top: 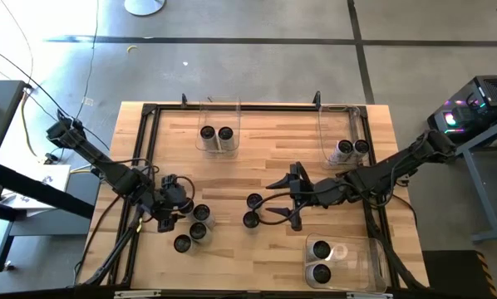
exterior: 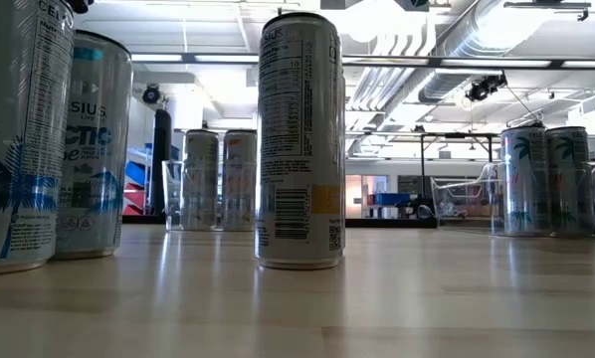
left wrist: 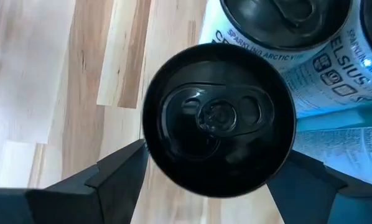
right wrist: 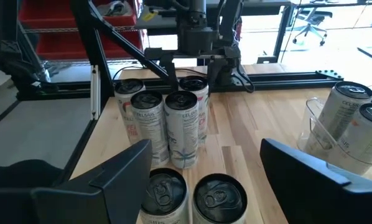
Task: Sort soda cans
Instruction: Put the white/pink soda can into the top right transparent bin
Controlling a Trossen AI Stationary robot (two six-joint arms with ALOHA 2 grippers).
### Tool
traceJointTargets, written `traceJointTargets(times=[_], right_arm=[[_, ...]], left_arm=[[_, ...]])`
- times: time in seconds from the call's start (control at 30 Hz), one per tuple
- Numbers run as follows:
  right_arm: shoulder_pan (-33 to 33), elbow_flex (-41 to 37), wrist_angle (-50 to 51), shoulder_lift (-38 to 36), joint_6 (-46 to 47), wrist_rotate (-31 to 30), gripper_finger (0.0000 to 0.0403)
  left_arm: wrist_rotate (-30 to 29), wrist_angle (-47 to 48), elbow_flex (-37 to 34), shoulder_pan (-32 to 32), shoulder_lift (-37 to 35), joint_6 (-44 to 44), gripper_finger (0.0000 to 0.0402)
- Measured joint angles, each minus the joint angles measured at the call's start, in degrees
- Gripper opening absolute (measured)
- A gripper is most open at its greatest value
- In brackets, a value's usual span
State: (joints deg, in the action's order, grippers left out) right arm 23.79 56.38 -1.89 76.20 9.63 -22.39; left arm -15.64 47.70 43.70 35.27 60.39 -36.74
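— Fingers? Mine on the left gripper point(left wrist: 214, 180) are spread, one soda can point(left wrist: 218, 118) upright between them, untouched.
— Step?
— Picking. Next, I'd say: close squarely, lift clear of neighbours.

The wooden table point(top: 265, 162) carried a black frame point(top: 149, 112) along its edges; three clear plastic bins point(top: 218, 124) stood on it, each holding two soda cans point(top: 207, 133). Four more cans clustered near the left side; two stood upright near the middle.
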Motion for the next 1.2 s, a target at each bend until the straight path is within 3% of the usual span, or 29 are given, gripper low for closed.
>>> traceJointTargets(times=[0.4,0.63,0.8,1.0,1.2], right_arm=[[0.0,0.0,0.0,0.0,0.0,-0.02,0.0296],[-0.02,0.0,0.0,0.0,-0.46,0.0,0.0296],[-0.02,0.0,0.0,0.0,-0.61,-0.02,0.0296],[-0.04,0.0,0.02,0.0,-0.61,-0.02,0.0296],[-0.02,0.0,0.05,0.0,-0.61,-0.02,0.0296]], left_arm=[[-0.11,-3.4,0.0,-0.04,0.6,3.55,0.0293],[-0.01,-4.34,0.0,-0.04,0.63,4.89,0.0257],[-3.35,-4.02,-0.01,-0.4,0.63,4.92,0.0244],[-6.2,1.79,0.88,-3.92,0.45,5.71,0.0242],[-7.43,2.42,4.21,-11.52,0.6,14.09,0.0241]])
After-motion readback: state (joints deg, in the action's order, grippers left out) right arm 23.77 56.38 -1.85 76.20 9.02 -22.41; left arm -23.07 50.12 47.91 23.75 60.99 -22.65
